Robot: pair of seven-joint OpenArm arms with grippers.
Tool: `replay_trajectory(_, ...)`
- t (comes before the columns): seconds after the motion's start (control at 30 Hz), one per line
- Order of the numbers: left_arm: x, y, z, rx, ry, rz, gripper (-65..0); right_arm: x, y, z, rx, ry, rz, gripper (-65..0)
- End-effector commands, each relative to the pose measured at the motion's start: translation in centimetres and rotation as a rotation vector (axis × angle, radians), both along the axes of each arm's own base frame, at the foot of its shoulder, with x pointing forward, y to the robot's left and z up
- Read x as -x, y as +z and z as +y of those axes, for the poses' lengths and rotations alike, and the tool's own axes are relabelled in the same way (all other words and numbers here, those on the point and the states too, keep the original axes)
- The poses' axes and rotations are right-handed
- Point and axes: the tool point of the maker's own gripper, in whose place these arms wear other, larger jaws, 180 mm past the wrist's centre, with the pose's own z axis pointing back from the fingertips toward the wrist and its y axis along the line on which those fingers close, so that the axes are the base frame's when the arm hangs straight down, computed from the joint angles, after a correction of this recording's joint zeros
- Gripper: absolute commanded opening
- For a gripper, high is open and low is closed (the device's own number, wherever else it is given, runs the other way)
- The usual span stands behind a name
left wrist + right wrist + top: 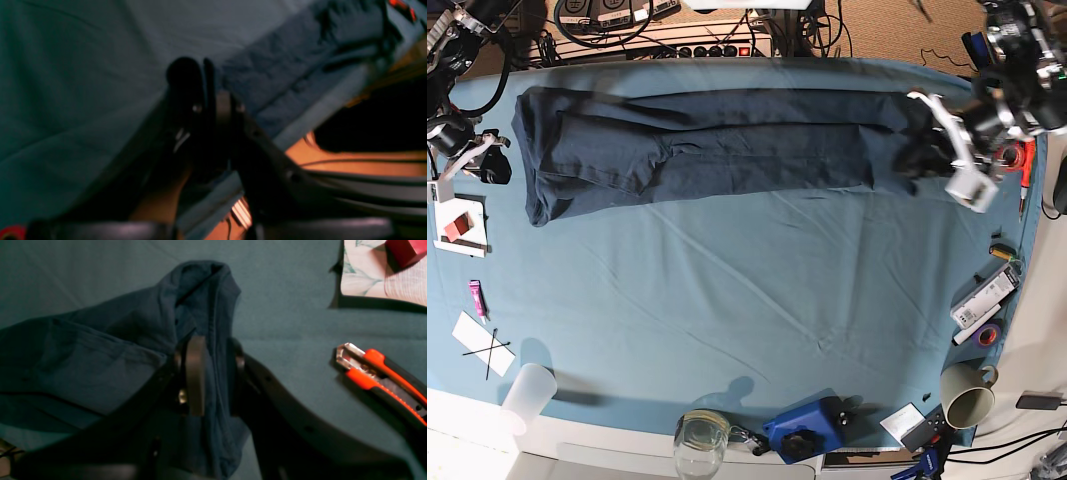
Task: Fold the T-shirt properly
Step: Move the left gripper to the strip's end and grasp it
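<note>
The dark navy T-shirt [717, 140] is stretched in a long band across the back of the teal tablecloth [747, 300]. My right gripper [502, 165] is at the shirt's left end. In the right wrist view the gripper [215, 366] is part open above a bunched fold of the T-shirt [100, 350], with cloth seen beyond the pads. My left gripper [924, 150] is at the shirt's bunched right end. In the blurred left wrist view its fingers [203, 76] are pressed together, and the T-shirt [283, 76] runs off behind them. The pinch itself is hard to make out.
An orange box cutter [380, 380] lies right of my right gripper, beside a floral card with a red block [457, 225]. A mug [967, 395], a glass [700, 440], a plastic cup [527, 395] and a blue device [807, 430] stand along the front edge. Power strips [677, 45] lie behind the table.
</note>
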Motion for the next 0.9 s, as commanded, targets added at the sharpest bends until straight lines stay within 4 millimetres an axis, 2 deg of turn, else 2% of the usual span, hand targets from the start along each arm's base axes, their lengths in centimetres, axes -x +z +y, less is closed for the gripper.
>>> replay_trajectory(0.0, -0.3, 0.8, -1.2, 0.023, -0.021, -0.042, -65.0, -0.9, 1.7, -0.5, 0.022, 0.005, -0.057, -52.9)
replay_trajectory(0.2, -1.4, -0.8, -5.5, 0.012, -0.004, -0.023, -65.0, -0.9, 1.7, -0.5, 0.022, 0.004, -0.061, -52.9)
replay_trajectory(0.37, -2.7, -0.7, -9.6, -0.002, -0.003, -0.071, -65.0, -0.9, 1.7, -0.6, 0.024, 0.003, -0.059, -52.9)
replay_trajectory(0.6, -2.8, -1.4, -15.2, -0.025, -0.017, -0.060, -65.0, -0.9, 1.7, -0.7, 0.030, 0.001, -0.055, -52.9)
replay_trajectory(0.87, -3.7, -4.0, -19.6, -0.094, -0.032, 0.007, -65.0, -0.9, 1.7, -0.7, 0.029, 0.002, -0.056, -52.9)
